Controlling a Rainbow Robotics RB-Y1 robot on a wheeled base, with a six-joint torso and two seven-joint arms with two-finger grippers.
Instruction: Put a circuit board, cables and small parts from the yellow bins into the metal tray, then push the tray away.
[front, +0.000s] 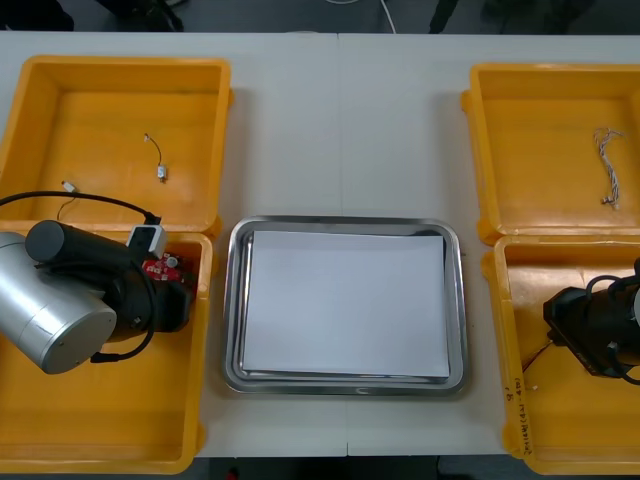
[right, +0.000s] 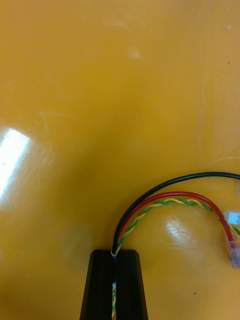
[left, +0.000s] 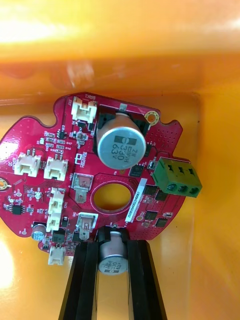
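Front view: circuit board (front: 160, 267) mostly covered by left arm (front: 60, 310); just a red corner is seen. Right arm (front: 590, 325) is cut off by pic edge, as are near-right bin (front: 505, 400) and far-right bin (front: 540, 100). Small items (front: 160, 172) in far-left bin (front: 120, 70): short wires with small connectors.

Right wrist view: cables (right: 165, 197) are pinched btwn fingers (right: 100, 280) of right gripper (right: 114, 252), and their run past the fingertips is seen; black one is cut off at pic edge.

Left wrist view: board rim is hidden where it's clamped by left gripper (left: 111, 245), w/ its fingers cropped at their bases.
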